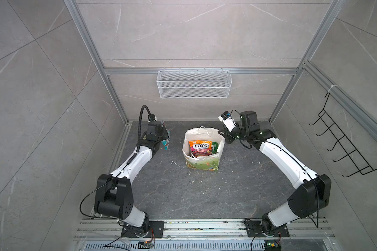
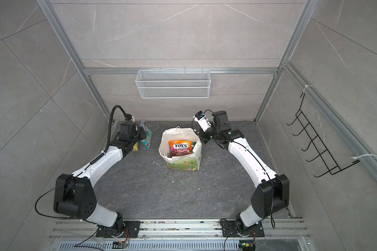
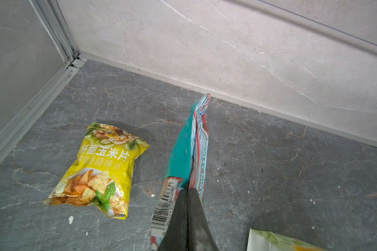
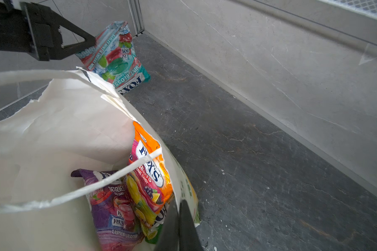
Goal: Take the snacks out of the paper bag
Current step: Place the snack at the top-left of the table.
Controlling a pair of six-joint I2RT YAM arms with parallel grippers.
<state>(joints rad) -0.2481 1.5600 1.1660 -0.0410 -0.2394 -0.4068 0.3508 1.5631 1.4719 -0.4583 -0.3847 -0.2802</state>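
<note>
Grey stone floor; left gripper clamps the teal-red packet, hanging lengthwise left of the paper bag. At its rim, right gripper pinches the paper; orange packet upright inside.

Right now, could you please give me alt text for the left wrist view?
The left gripper is shut on a teal packet. A yellow chip bag lies flat on the grey floor; a corner of the paper bag shows.

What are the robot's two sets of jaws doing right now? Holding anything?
Left gripper: closed, holding the teal-red packet.
Right gripper: closed, pinching the rim of the paper bag.
</note>
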